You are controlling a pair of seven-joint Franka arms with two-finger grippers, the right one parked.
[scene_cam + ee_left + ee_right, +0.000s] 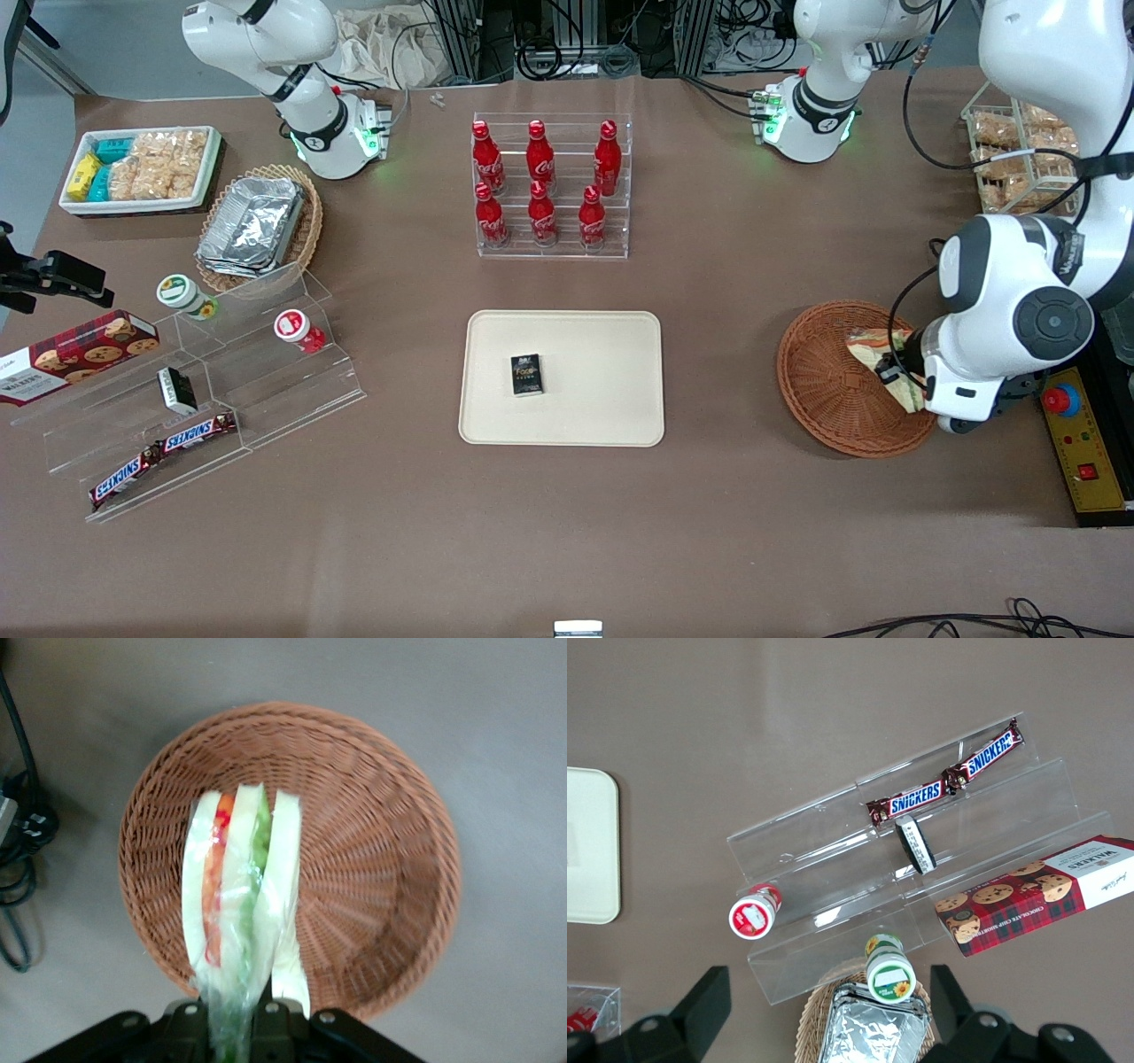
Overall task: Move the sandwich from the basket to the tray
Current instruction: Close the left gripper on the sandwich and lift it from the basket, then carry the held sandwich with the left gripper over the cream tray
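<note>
A plastic-wrapped triangular sandwich of pale bread stands on edge over the round woven wicker basket. The gripper pinches its lower end, fingers closed on the wrap.

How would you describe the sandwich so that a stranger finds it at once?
Look toward the working arm's end of the table for the round reddish-brown basket. There the pincer is shut on the sandwich: a plastic-wrapped wedge of pale bread with orange, red and green filling, the only food in that basket.
</note>
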